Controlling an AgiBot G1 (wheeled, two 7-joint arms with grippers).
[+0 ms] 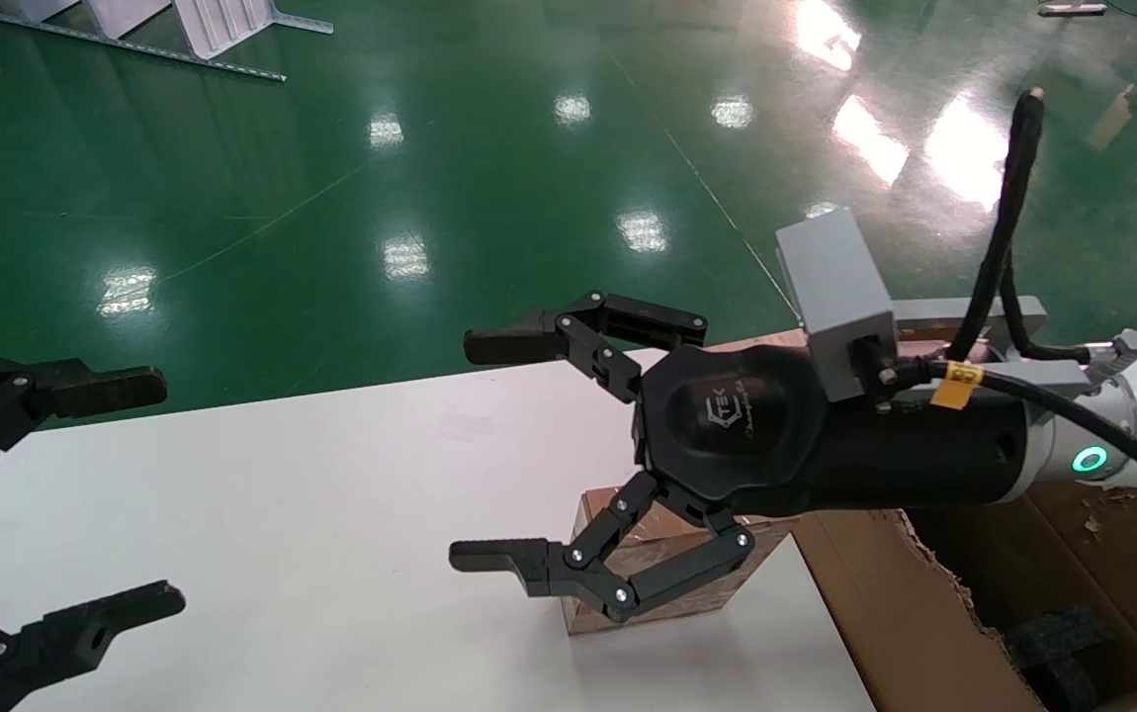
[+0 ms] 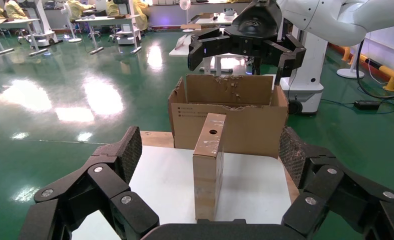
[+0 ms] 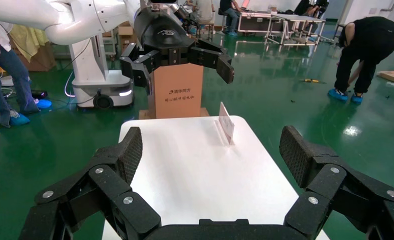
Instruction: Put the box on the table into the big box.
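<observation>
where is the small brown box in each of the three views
Head view: the box stands on the table, mostly hidden under the open right gripper.
Left wrist view: centre, upright on edge, hole facing the camera, before the big box.
Right wrist view: not visible.
Shared landmark: the white table, seen in all three.

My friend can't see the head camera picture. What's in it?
The right end effector hangs open above the small brown box standing on the white table. The big box sits at the table's right; the left end effector waits open at left.
</observation>
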